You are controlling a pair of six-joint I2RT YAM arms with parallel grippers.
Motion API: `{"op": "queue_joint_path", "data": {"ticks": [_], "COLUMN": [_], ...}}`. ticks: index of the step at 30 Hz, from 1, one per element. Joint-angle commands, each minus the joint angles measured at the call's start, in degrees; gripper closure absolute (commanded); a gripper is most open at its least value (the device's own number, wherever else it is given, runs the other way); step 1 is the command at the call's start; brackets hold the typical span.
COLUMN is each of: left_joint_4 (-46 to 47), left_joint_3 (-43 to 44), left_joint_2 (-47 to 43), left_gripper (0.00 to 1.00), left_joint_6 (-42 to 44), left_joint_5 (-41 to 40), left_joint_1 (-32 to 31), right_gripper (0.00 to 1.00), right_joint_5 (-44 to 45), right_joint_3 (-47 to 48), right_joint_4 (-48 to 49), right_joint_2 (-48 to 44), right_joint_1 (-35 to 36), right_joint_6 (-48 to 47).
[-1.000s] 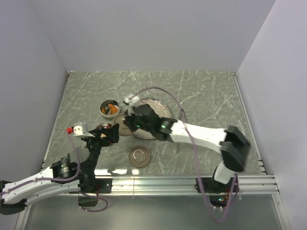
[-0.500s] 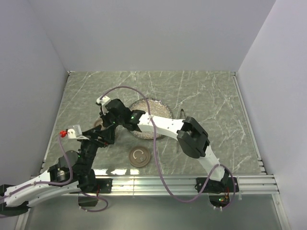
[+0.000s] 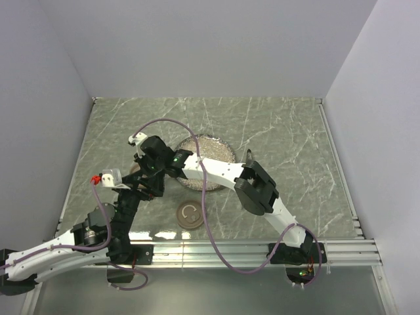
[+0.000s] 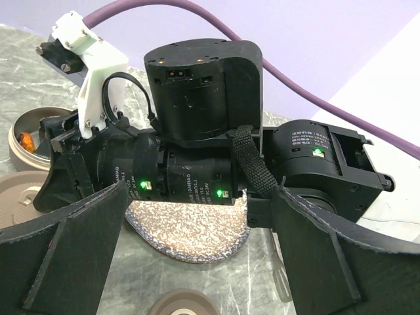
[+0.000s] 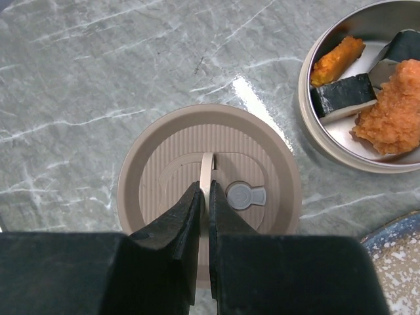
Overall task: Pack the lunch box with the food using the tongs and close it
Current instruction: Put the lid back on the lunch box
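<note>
One beige lid [image 5: 157, 170], handle strip [image 5: 207, 165] pointing straight ahead, pinched by right gripper [image 5: 203, 191], left gripper [image 4: 199, 191] splayed

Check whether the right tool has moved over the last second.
Yes. Seen from above, the right tool went left: off the left edge of the speckled plate to a spot beside it, now shut on the beige lid.

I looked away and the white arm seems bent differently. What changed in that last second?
The right arm folded and swung left, from the plate to beside the food tin. The right gripper, shut, now pinches the tab of a beige lid. The left gripper, open, barely shifted; the plate and the second lid stayed put.
</note>
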Motion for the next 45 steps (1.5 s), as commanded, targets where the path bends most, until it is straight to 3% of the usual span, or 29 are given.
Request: {"op": "queue_joint_path", "data": {"ticks": [1,45], "left_joint_4": [1.81,1.9], "left_joint_3": [0.79,0.53], "left_joint_2": [-0.77,0.19], "left_gripper": [0.02,0.02], "left_joint_6": [1.55,1.37], "left_joint_5": [2.32,2.33], "left_joint_1": [-0.14,-0.14], "right_gripper": [1.0,1.0], "right_joint_5": [0.04,0.04], "right_joint_3": [3.11,-0.05], "right_joint_4": [0.51,1.39], "right_joint_2": [0.84,3.83], "right_joint_1": [1.55,5.68], "right_joint_6": [-0.69,-0.95]}}
